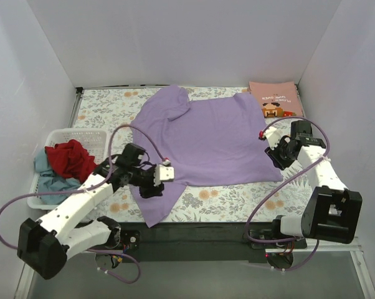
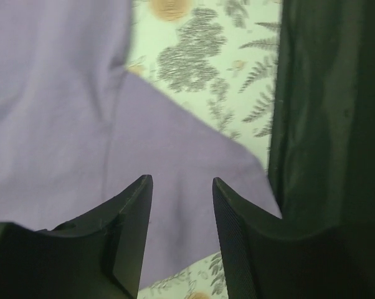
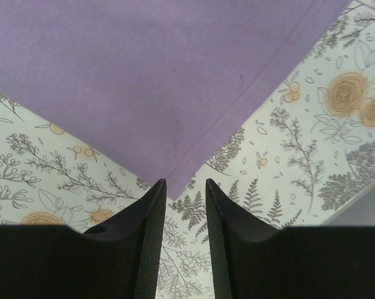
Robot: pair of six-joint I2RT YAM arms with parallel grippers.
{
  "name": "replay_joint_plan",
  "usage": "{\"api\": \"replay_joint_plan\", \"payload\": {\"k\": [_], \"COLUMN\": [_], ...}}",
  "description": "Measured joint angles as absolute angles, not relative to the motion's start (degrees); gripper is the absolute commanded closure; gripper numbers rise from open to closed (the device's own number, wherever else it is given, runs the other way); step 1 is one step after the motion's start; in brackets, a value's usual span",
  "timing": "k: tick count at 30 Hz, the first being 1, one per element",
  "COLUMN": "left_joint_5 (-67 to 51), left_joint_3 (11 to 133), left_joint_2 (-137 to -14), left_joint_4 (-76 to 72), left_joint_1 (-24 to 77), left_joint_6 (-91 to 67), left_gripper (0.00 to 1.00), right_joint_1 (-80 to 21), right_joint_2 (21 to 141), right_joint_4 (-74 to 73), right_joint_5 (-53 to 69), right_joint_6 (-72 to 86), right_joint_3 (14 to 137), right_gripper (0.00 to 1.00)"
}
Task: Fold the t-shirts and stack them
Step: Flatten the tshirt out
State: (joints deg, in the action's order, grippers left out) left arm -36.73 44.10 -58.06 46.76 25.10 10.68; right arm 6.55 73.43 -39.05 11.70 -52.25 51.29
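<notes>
Lavender t-shirt [image 1: 206, 140]: your left pincer [image 2: 181, 180] stands parted above its corner, and your right pincer [image 3: 185, 182] is parted and empty just short of another. The basket [image 1: 81, 132] beside the left pincer holds a red tee [image 1: 69, 159] and a grey-blue tee [image 1: 50, 180].

The left gripper [image 2: 181, 180] hangs low over the shirt's [image 1: 218, 137] near left corner, the right gripper [image 3: 185, 182] by its near right corner, both jaws parted, empty.
</notes>
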Motion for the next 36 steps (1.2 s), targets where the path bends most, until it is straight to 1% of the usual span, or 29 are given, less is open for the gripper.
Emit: {"api": "replay_joint_plan", "payload": {"k": [1,2,4,6,9,13,17,20,23,25,27,31,36], "left_joint_5": [-35.64,-34.0,-30.57,-28.16,-22.85,-18.33,-20.21,-21.28,-22.37,-21.63,-20.29,-17.85,-15.33], "left_joint_3": [43.57,43.22,42.68,42.15,40.84,40.73,41.69,44.51,46.81,47.55,47.77,47.13,43.9], "left_joint_2": [-58.5,-59.81,-62.98,-66.85,-71.83,-75.59,-70.98,-68.58,-69.6,-72.42,-76.25,-80.93,-81.03], "left_joint_4": [45.87,44.73,41.95,39.64,36.34,34.94,36.58,37.47,37.3,36.84,36.84,37.06,37.08], "left_joint_1": [29.43,34.7,41.47,45.98,48.18,48.45,46.89,42.44,32.71,25.47,20.49,18.15,18.2], "left_joint_6": [8.95,6.83,3.07,-0.03,-3.7,-5.56,-6.63,-6.81,-6.04,-5.61,-5.15,-4.43,-3.84], "left_gripper": [0.55,0.55,0.53,0.52,0.57,0.59,0.59,0.6,0.61,0.61,0.62,0.62,0.64], "right_joint_1": [6.24,6.02,5.67,5.48,5.34,5.1,4.62,3.99,3.77,3.77,3.77,3.7,3.66], "right_joint_2": [74.63,75.64,77.45,78.63,80.75,84.79,87.46,88.4,88.36,88.33,88.33,89.62,93.54], "right_joint_4": [-39.27,-39.44,-40.21,-40.75,-40.75,-40.49,-40.4,-40.8,-42.44,-43.31,-43.18,-41.8,-38.57], "right_joint_5": [11.75,11.81,11.81,11.73,11.03,9.61,7.75,6.59,6.96,7.75,8.29,8.21,5.78], "right_joint_6": [-51.68,-51.16,-50.48,-49.8,-49.3,-48.51,-47.77,-47.97,-47.9,-47.68,-47.16,-46.61,-46.59], "right_joint_3": [51.62,51.72,51.75,51.75,51.77,51.77,51.77,51.77,52.95,55.31,58.0,60.47,57.45], "right_gripper": [0.63,0.63,0.63,0.63,0.64,0.69,0.77,0.78,0.77,0.77,0.78,0.8,0.81]}}
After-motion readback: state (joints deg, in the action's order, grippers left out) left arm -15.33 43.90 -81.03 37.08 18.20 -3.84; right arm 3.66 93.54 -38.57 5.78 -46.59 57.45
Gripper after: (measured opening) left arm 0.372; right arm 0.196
